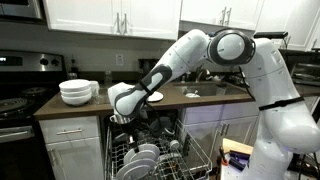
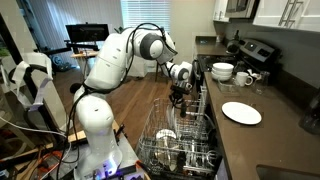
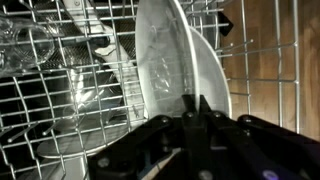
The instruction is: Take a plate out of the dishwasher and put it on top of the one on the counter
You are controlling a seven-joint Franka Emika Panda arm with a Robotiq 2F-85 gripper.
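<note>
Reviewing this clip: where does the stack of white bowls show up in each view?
Exterior view: bowls at the left end of the counter, beside the stove.
Exterior view: bowls at upper right, far down the counter, near the stove.
Wrist view: not in it.
Shared landmark: the dishwasher rack, seen in all three.

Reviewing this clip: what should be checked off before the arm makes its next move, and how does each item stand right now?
1. The gripper is down at the dishwasher rack: ok.
2. The plate stands upright, its rim at the fingers: ok.
3. Firm clamp on the plate: ok.
4. The counter plate is bare on top: ok.
5. The stacked bowls sit apart from the counter plate: ok.
</note>
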